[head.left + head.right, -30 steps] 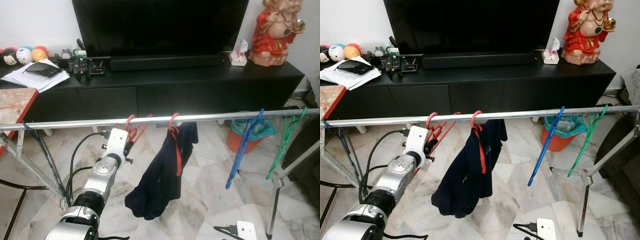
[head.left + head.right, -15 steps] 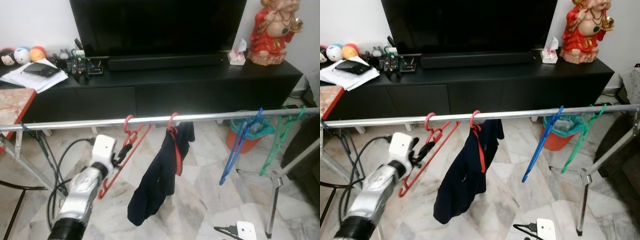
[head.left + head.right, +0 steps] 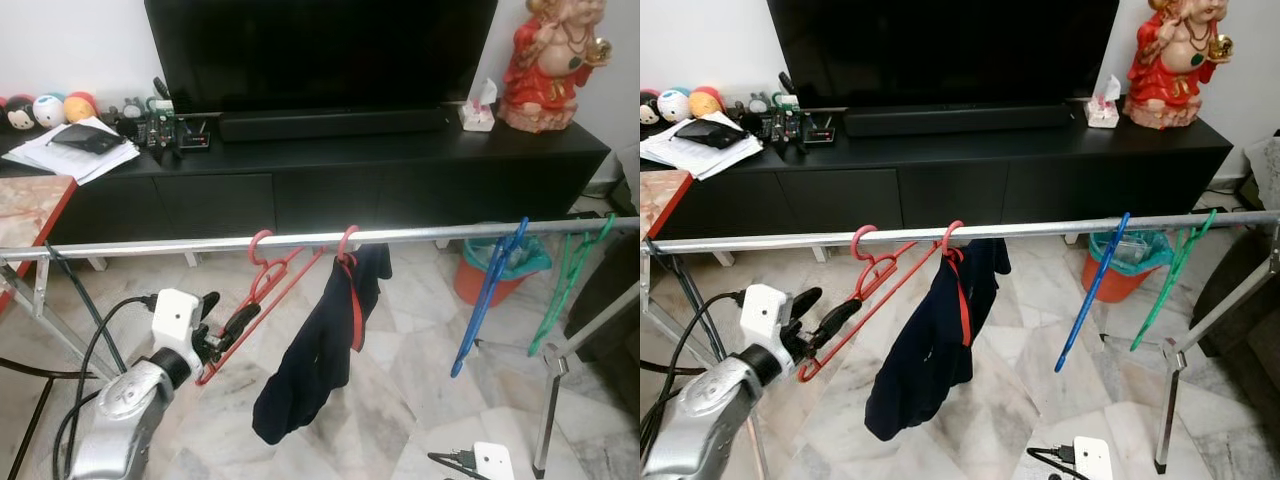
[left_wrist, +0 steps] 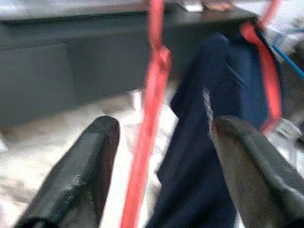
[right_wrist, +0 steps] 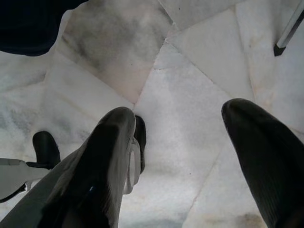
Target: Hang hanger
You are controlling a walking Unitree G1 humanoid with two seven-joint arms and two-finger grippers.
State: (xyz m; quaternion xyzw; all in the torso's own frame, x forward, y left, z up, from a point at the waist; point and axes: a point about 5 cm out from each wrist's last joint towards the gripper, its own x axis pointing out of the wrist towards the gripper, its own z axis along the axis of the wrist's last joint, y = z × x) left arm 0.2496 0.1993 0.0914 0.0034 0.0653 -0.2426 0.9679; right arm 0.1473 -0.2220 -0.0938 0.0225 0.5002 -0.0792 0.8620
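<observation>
An empty red hanger hooks over the metal rail and hangs tilted down toward my left. My left gripper sits low and left of it, below the rail. In the left wrist view the red hanger runs between the two spread fingers, and neither one touches it, so the left gripper is open. My right gripper is open over the marble floor with nothing between its fingers.
A second red hanger carries a dark navy garment just right of the empty one. A blue hanger and a green hanger hang further right. Behind the rail stands a black TV cabinet; an orange bin and rack legs are at the right.
My left gripper has drawn back, up and to the left, away from the rail. The empty red hanger stays hooked on the rail and now slants toward the gripper.
</observation>
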